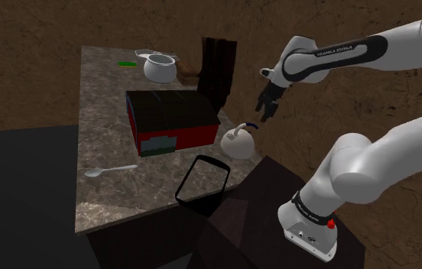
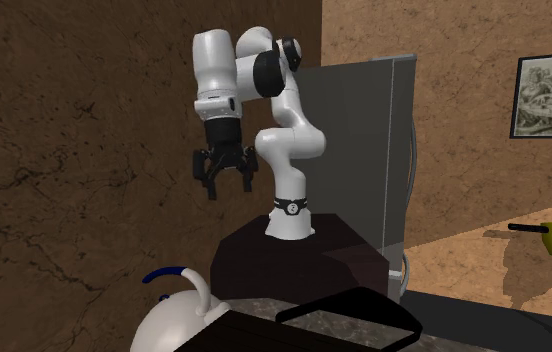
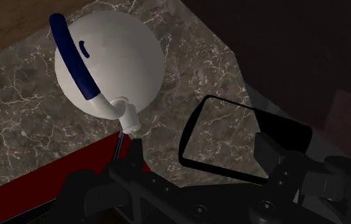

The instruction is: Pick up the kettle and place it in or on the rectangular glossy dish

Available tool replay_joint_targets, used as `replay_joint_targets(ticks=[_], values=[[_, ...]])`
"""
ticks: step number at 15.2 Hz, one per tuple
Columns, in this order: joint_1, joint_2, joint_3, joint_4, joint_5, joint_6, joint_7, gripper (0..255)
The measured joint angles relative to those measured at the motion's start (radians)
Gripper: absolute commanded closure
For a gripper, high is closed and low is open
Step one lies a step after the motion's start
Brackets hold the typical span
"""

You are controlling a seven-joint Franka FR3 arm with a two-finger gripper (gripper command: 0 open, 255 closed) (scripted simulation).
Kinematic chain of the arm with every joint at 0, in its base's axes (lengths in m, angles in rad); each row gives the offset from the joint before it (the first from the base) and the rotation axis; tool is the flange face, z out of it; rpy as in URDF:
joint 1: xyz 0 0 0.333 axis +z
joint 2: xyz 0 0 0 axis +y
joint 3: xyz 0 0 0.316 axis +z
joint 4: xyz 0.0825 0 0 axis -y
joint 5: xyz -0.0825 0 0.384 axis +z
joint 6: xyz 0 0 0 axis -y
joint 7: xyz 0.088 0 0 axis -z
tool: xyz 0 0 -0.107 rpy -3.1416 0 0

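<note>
White, round kettle (image 3: 110, 70) with a blue handle, upright on the marble-patterned counter (image 3: 212, 76) below me; the black glossy rectangular dish (image 3: 285, 130) lies flat nearby.

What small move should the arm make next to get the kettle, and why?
Probably lower the open tool toward the white kettle, aiming at its blue handle. The tool hangs above the kettle, holding nothing, with the handle just ahead of its fingers.
</note>
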Motion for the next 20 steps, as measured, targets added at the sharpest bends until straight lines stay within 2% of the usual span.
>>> replay_joint_targets(ticks=[3,5,7,9,10,11,12,14,20], values=[[0.089,0.133,-0.123,0.025,0.075,0.115,-0.177,0],[0.167,0.226,-0.207,0.047,0.164,0.177,-0.313,0],[0.271,0.361,-0.302,0.096,0.327,0.221,-0.499,0],[0.332,0.523,-0.351,0.158,0.551,0.222,-0.729,0],[0.328,0.599,-0.337,0.185,0.670,0.216,-0.841,0],[0.298,0.677,-0.305,0.222,0.776,0.203,-0.945,0],[0.266,0.728,-0.269,0.245,0.849,0.197,-1.020,0],[0.232,0.779,-0.225,0.261,0.924,0.201,-1.090,0],[0.178,0.872,-0.144,0.288,1.046,0.221,-1.175,0]])
